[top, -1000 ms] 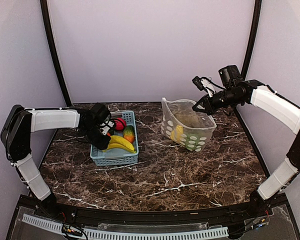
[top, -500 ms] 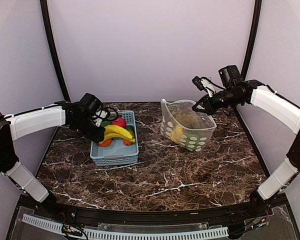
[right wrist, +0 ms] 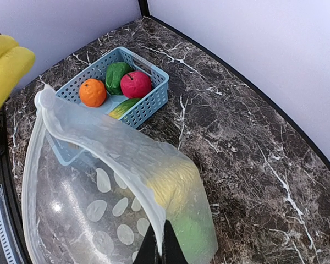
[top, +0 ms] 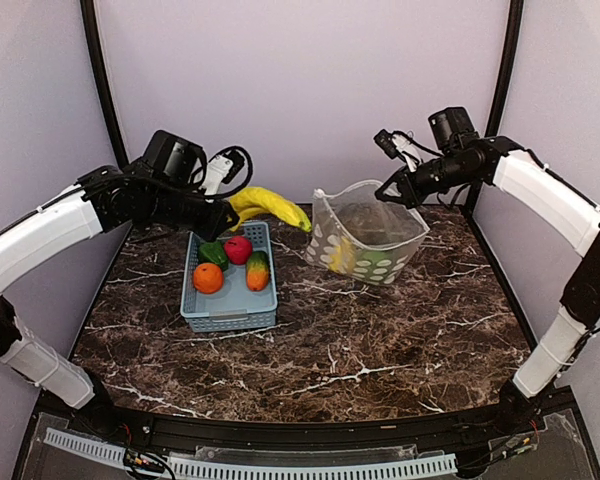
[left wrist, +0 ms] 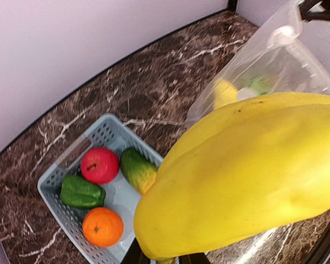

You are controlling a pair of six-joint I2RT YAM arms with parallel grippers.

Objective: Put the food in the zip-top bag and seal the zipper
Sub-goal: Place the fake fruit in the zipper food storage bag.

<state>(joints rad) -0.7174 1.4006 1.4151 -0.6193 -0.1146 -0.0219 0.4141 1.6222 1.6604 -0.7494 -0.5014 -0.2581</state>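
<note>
Gripping the yellow banana bunch [top: 270, 205] by its left end, the left pincer [top: 228, 208] has its jaws only narrowly apart, closed onto the fruit. The bunch is up in the air, clear of the tabletop [top: 380, 340], over the far right corner of the light-blue basket [top: 230, 318] and just left of the zip-top bag [top: 365, 240]. In the left wrist view the bananas fill most of the picture, and the pincer's fingers are almost wholly hidden beneath them.

The right pincer [top: 385, 195] is fully closed, pinching the far right part of the bag's rim. That edge is lifted, so the mouth stands open and faces up and toward the front. The bag's lower part rests on the tabletop, right of the basket and apart from it. The zipper [right wrist: 93, 137] shows in the right wrist view as a thicker clear band that curves along the raised mouth edge, unsealed. Through the dotted plastic a yellow piece [top: 342, 258] and a green piece [top: 375, 265] lie in the bottom of the bag.

Four pieces sit in the far half of the basket: an orange [top: 208, 278] at the left, a green pepper [top: 213, 254] beyond it, a red apple [top: 238, 249] beside the pepper, and a green-and-orange piece [top: 258, 270] at the right. The basket's near half is bare.
</note>
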